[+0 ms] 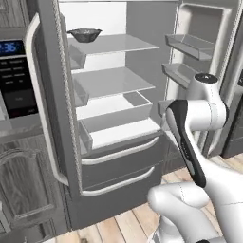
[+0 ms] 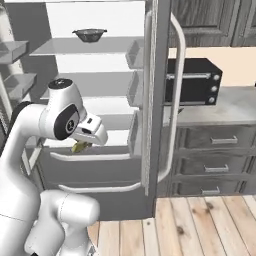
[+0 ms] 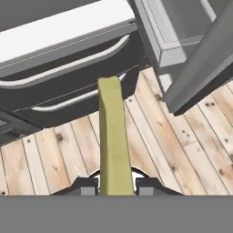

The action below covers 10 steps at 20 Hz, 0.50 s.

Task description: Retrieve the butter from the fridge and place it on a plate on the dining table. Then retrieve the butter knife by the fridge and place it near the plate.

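Two dark fingertips pinch the butter (image 3: 113, 136) in the hand view, one on each side of its near end, and the pale yellow-green stick runs straight away from the pincer (image 3: 116, 190) out over the plank floor (image 3: 182, 132). So the pincer is closed on the butter, and the grip looks firm. Sweeping from the left in the left base view: well off to the pincer's left sits a dark oven panel (image 1: 13, 76) with a blue lit display, whose digits read something like "36", though they are too blurred to be sure. Next comes the fridge (image 1: 118, 95), both upper doors swung wide, pale shelves bare except for a dark bowl (image 1: 84, 34) high on the top shelf, far above the pincer. Below the shelves are two dark drawers (image 1: 123, 166) with long silver handles, and in the hand view those drawers lie just beyond the butter's far tip. In the right base view the pincer hangs in front of the lowest shelf, with a sliver of yellow-green peeking out beneath the white hand. Moving right, the open fridge door (image 2: 150, 100) stands on edge beside the pincer. Beyond it, a black toaster oven (image 2: 195, 82) rests on a grey worktop (image 2: 235, 107) over dark drawers.
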Motion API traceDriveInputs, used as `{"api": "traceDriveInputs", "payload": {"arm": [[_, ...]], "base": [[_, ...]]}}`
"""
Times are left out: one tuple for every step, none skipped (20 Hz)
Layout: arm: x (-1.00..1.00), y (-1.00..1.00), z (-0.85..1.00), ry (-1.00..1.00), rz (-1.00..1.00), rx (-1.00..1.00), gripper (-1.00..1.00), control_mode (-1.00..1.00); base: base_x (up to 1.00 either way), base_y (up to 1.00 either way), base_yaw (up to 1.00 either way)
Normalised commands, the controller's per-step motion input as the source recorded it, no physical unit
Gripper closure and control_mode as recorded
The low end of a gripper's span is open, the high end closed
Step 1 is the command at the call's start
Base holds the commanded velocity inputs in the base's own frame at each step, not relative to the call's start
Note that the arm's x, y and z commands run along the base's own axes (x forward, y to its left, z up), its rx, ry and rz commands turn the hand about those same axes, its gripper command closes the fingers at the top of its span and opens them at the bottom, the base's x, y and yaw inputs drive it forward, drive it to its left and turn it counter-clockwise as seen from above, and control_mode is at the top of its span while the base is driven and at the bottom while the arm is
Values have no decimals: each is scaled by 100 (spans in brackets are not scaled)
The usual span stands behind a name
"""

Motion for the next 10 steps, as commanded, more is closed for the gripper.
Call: {"api": "traceDriveInputs", "payload": {"arm": [[0, 0, 0, 0, 0, 0, 100, 100], [0, 0, 0, 0, 0, 0, 100, 100], [0, 0, 0, 0, 0, 0, 100, 100], [0, 0, 0, 0, 0, 0, 100, 100], [0, 0, 0, 0, 0, 0, 100, 100], [0, 0, 0, 0, 0, 0, 100, 100], [0, 0, 0, 0, 0, 0, 100, 100], [0, 0, 0, 0, 0, 0, 100, 100], [0, 0, 0, 0, 0, 0, 100, 100], [0, 0, 0, 0, 0, 0, 100, 100]], "base": [[-37, 34, -40], [-29, 37, -43], [-14, 49, -47], [-4, 69, -51], [-2, 63, -54], [-2, 52, -57], [-6, 39, -59], [-8, 23, -62], [-6, 11, -65], [-4, 0, -66]]}}
